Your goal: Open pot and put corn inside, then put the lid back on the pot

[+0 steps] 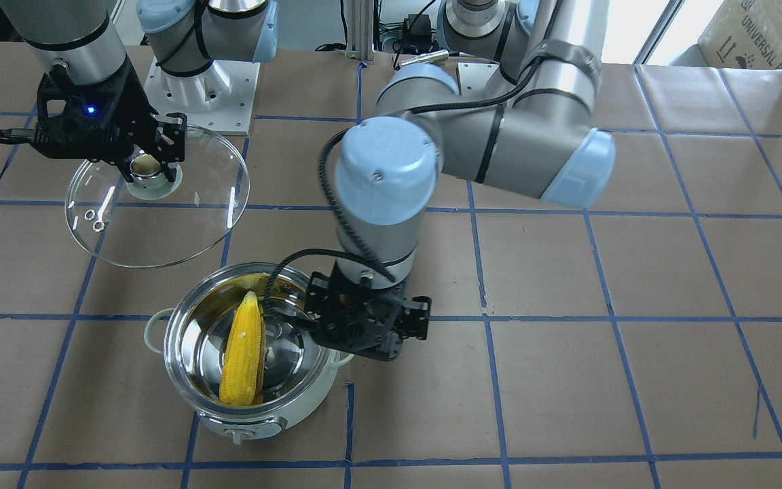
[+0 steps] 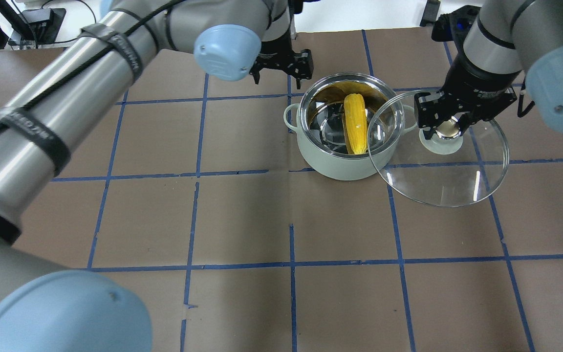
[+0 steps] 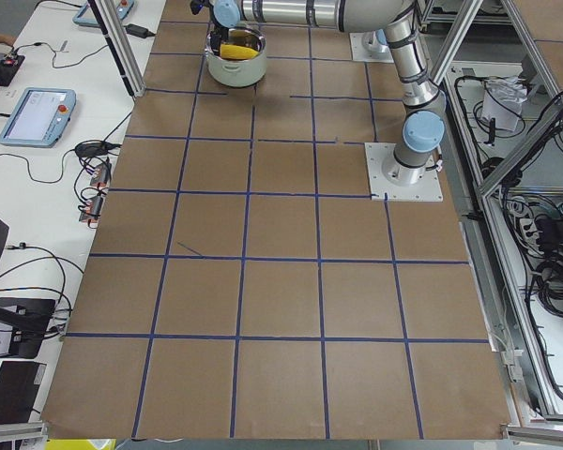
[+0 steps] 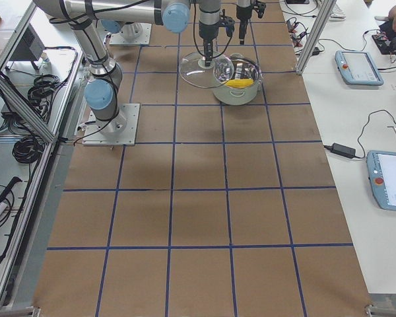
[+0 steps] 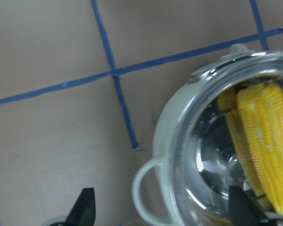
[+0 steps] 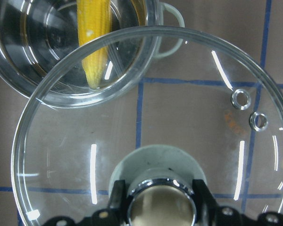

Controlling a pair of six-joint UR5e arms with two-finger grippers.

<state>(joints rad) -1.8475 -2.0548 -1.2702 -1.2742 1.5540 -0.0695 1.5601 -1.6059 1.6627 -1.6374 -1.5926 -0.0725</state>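
Observation:
The pale mint pot point(image 1: 258, 407) stands open on the table, and it also shows in the overhead view point(image 2: 333, 164). The yellow corn point(image 1: 243, 356) lies inside it, leaning on the steel wall point(image 2: 355, 124). My right gripper point(image 1: 150, 170) is shut on the knob point(image 6: 158, 200) of the clear glass lid point(image 1: 160, 231). It holds the lid in the air beside the pot, with its edge over the pot's rim in the overhead view point(image 2: 440, 181). My left gripper point(image 1: 370, 333) is open and empty, above the pot's side handle point(image 5: 146, 188).
The table is brown with a blue tape grid. My right arm's base plate point(image 1: 201, 95) is behind the lid. My left arm's elbow point(image 1: 499, 149) hangs over the table behind the pot. A cardboard box point(image 1: 764, 34) stands at a far corner.

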